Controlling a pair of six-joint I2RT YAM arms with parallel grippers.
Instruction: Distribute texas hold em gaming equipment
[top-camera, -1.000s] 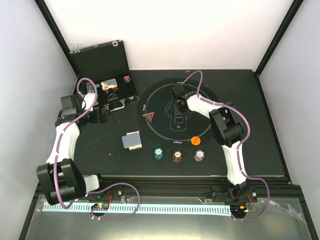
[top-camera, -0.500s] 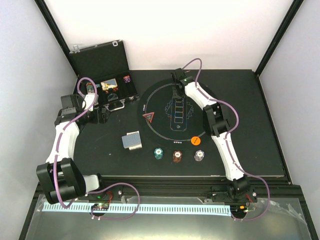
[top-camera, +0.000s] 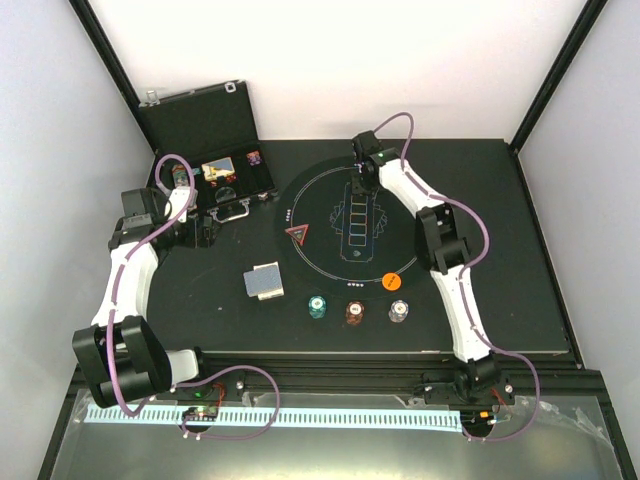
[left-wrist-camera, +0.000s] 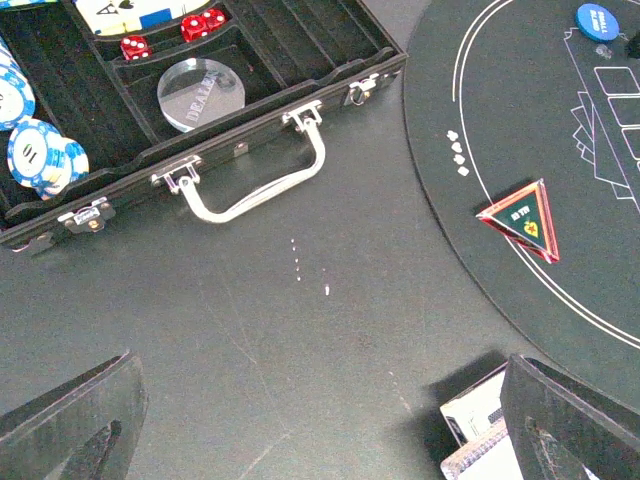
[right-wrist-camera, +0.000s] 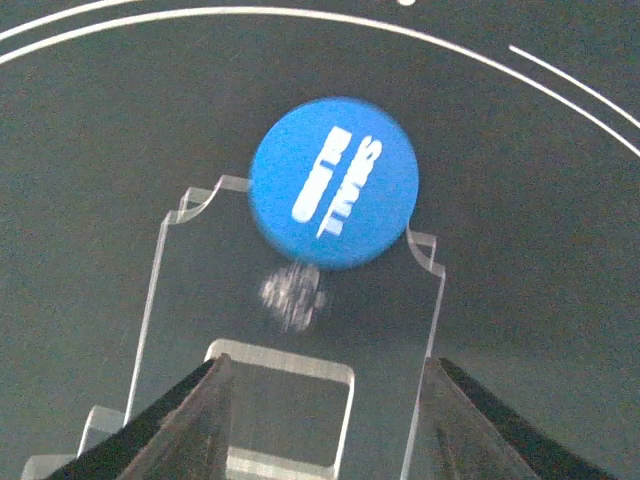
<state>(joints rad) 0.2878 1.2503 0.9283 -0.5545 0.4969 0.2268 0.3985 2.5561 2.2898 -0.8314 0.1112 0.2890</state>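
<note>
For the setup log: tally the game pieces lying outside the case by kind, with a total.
Chips or chip stacks: 3 (teal chip, brown chip, grey chip)
Discs: 2 (orange disc, blue disc)
Triangle marker: 1
Card deck: 1
Total: 7

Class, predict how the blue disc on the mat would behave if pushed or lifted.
The blue disc lies flat and thin, so it would probably slide rather than roll or tip. Its low edge likely gives fingers little to pinch. It looks rigid, probably light.

The blue disc (right-wrist-camera: 333, 182) is motion-blurred; the playing cards (left-wrist-camera: 476, 428) are cut off.
</note>
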